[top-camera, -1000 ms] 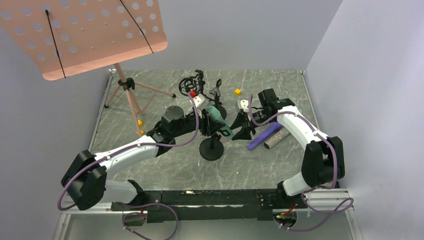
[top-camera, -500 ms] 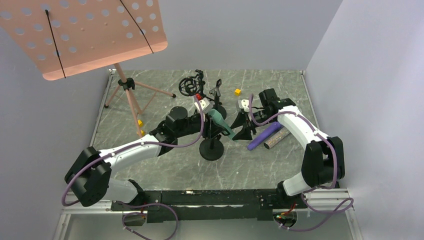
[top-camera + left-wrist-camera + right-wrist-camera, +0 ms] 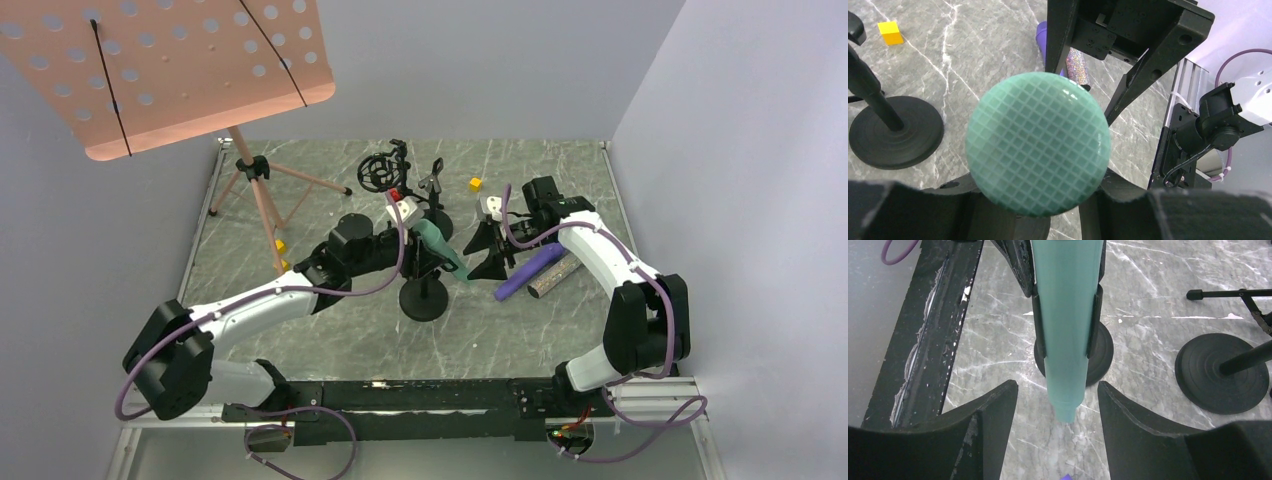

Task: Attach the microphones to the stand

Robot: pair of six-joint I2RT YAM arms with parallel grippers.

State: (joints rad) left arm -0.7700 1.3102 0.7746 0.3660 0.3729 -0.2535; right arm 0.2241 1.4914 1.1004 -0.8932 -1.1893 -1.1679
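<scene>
The teal-green microphone (image 3: 440, 247) lies slanted in the black clip (image 3: 1092, 315) of a round-based stand (image 3: 423, 300). My left gripper (image 3: 418, 258) is shut on it just behind its mesh head (image 3: 1038, 142), which fills the left wrist view between my fingers (image 3: 908, 210). My right gripper (image 3: 482, 252) is open; the microphone's tail (image 3: 1065, 405) hangs between its fingers (image 3: 993, 405) without touching. The purple microphone (image 3: 530, 272) and the glittery grey-brown one (image 3: 553, 277) lie side by side on the table right of the right gripper.
A second black round-based stand (image 3: 1223, 372) and a shock-mount stand (image 3: 380, 172) are behind. A pink music stand on a tripod (image 3: 255, 195) is at the back left. Small yellow cubes (image 3: 475, 184) (image 3: 281, 245) lie on the marble top.
My left gripper has sunk slightly with the teal microphone over the stand. My right gripper has opened a little wider.
</scene>
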